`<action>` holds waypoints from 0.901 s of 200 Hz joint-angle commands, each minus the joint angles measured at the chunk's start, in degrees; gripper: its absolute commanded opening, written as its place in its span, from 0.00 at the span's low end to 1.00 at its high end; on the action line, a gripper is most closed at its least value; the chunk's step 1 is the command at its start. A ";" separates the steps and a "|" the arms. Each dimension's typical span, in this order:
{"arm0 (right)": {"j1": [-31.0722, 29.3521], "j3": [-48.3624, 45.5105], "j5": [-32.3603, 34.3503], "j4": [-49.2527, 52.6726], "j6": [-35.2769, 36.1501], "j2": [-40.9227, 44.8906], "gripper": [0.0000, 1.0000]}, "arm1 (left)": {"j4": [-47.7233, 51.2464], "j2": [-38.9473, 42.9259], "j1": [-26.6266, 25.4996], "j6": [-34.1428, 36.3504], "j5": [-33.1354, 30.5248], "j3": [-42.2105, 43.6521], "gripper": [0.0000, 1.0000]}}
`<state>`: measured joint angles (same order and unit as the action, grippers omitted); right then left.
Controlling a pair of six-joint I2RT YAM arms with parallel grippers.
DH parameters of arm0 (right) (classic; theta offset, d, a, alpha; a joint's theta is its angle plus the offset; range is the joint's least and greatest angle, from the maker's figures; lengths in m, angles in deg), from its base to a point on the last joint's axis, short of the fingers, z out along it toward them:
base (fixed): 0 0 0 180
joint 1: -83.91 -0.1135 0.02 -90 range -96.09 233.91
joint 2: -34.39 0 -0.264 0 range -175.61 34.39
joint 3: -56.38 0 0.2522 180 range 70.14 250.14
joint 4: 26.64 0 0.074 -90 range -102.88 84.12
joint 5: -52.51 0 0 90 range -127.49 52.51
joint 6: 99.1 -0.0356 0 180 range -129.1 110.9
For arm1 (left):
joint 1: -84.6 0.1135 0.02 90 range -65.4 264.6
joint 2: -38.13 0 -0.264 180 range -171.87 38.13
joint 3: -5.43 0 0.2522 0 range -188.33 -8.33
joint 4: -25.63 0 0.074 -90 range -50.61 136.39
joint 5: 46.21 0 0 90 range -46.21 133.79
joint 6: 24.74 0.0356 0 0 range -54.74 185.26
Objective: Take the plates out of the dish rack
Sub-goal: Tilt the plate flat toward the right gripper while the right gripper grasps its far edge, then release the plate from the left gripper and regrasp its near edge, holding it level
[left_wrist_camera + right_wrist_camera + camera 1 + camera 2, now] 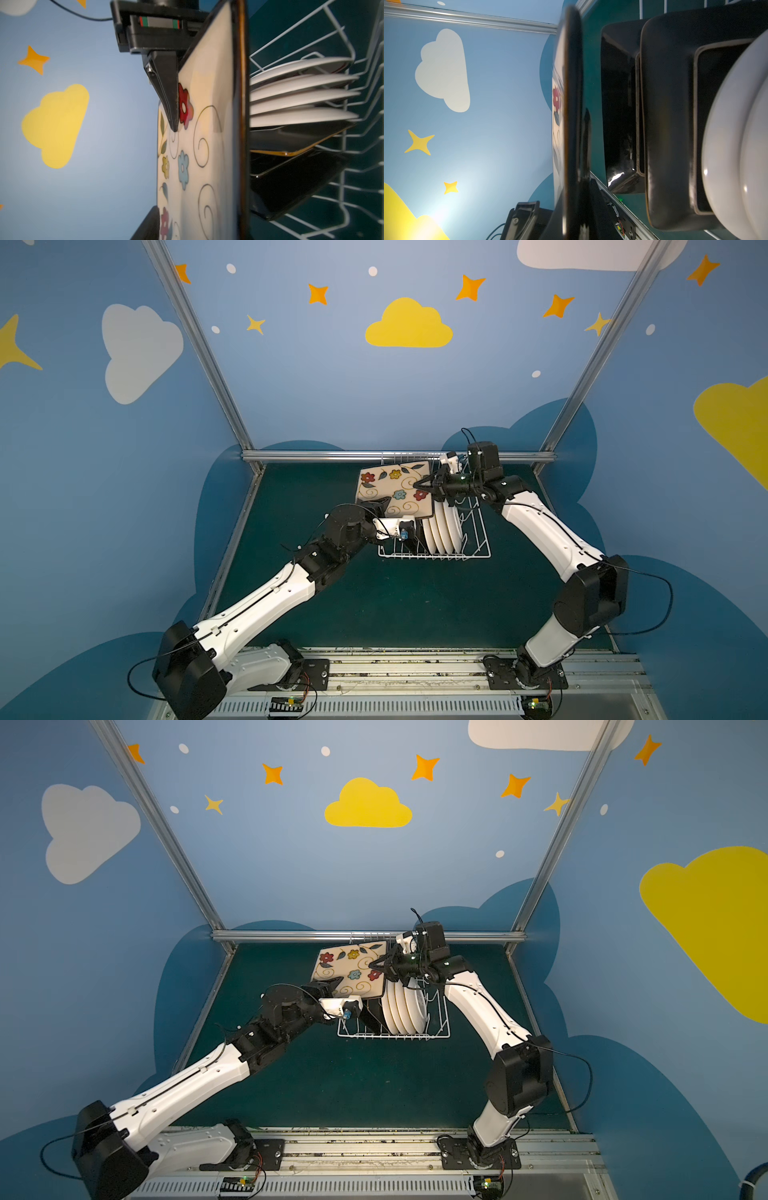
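Green mat (374, 605) w/ dish rack (478, 539) at back-centre. R gripper (421, 485) clamps flowered sq plate (395, 489) by its edge, tilted above rack. L gripper (381, 506) at plate's near corner, open or gripping: can't tell. Round white plates (442, 531) upright in rack.

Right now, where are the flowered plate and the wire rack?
flowered plate (391, 488): in a top view, on its patterned face.
wire rack (469, 557): in a top view, on its front rim.
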<state>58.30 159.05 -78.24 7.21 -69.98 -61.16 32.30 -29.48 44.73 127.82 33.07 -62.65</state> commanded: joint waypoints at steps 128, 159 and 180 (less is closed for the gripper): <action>4.74 -1.89 -1.97 -26.38 -13.93 3.65 0.00 | -6.70 4.57 0.33 -7.42 -5.61 2.06 1.00; 6.80 -1.22 -1.66 -24.90 -12.61 4.44 0.00 | -4.35 7.31 0.48 -11.52 -6.97 3.33 1.00; 8.41 -1.86 -1.95 -24.66 -11.94 5.16 0.00 | 1.28 10.36 1.43 -17.75 -5.51 2.70 1.00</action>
<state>65.08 154.89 -78.02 -8.89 -81.89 -61.16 28.08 -22.62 45.05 118.05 27.43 -59.40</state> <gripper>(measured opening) 0.137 0.995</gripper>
